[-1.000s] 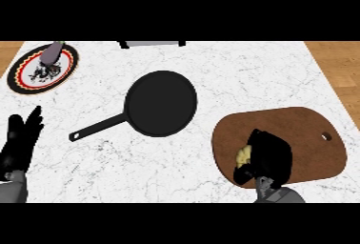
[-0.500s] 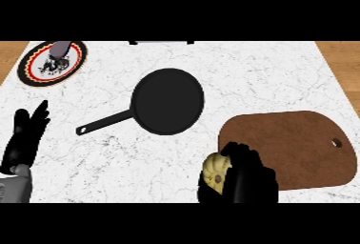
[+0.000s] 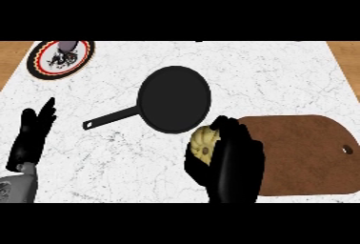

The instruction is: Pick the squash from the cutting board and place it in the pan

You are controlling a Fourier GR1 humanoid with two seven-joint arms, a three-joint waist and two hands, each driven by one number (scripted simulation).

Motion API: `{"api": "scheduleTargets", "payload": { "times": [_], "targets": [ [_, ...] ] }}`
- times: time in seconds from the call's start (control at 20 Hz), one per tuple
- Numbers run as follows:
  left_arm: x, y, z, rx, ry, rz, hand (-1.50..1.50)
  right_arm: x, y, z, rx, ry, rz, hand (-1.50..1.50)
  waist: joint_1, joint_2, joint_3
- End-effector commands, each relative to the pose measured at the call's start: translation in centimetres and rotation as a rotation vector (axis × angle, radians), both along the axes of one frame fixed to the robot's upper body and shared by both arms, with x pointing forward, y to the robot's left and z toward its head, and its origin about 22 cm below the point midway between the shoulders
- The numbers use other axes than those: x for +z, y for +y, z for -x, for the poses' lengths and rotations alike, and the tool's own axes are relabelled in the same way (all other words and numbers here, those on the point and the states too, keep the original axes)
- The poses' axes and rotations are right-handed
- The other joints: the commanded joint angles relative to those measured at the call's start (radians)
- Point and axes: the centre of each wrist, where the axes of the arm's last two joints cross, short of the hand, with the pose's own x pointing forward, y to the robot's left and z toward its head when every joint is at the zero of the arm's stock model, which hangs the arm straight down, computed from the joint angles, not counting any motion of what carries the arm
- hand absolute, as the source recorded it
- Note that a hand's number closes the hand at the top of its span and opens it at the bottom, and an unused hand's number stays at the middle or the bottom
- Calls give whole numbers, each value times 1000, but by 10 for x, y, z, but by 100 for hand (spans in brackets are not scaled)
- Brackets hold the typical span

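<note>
Head view shows us the squash (image 3: pixel 205 144) just below the middle of the frame, held off the left end of the cutting board (image 3: pixel 302 157) and just under the lower rim of the pan (image 3: pixel 175 105). We see only a pale yellow, ribbed, rounded part of it with a darker spot on its face — the rest is hidden, so we cannot tell its long axis for sure; the visible part looks a little taller than wide, and the spotted face turns toward the camera.

Our right hand (image 3: pixel 235 167) is curled round the squash from its right and lower side, fingers reaching over its top edge and the thumb side wrapping beneath, so the squash peeks out at the hand's upper left. The hand covers the board's left end.

Brown and rounded at its corners, the board lies at the lower right, with a small hole near its right edge. The black round pan sits at the centre, its handle running down toward the left. The squash appears close beside the pan's rim, not inside it.

Our left hand (image 3: pixel 32 138) rests at the left edge, fingers straight and pointing up — holding nothing. A round patterned plate (image 3: pixel 62 58) lies at the upper left on the white marbled counter (image 3: pixel 281 76).
</note>
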Motion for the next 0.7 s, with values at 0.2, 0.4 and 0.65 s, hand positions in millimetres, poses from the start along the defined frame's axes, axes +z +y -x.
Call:
{"api": "scheduleTargets", "payload": {
  "times": [0.2, 0.4, 0.65],
  "targets": [
    [6, -9, -8, -39, -15, 3, 0, 1, -5, -69, -167, -37, -275, 150, 26, 12, 2],
    [1, -4, -2, -36, -10, 7, 0, 1, -14, -104, -187, 4, -328, 150, 37, 12, 1],
    [14, -11, -21, -50, -26, 15, 0, -38, -21, -135, -206, 43, -340, 150, 48, 22, 2]
  ]
}}
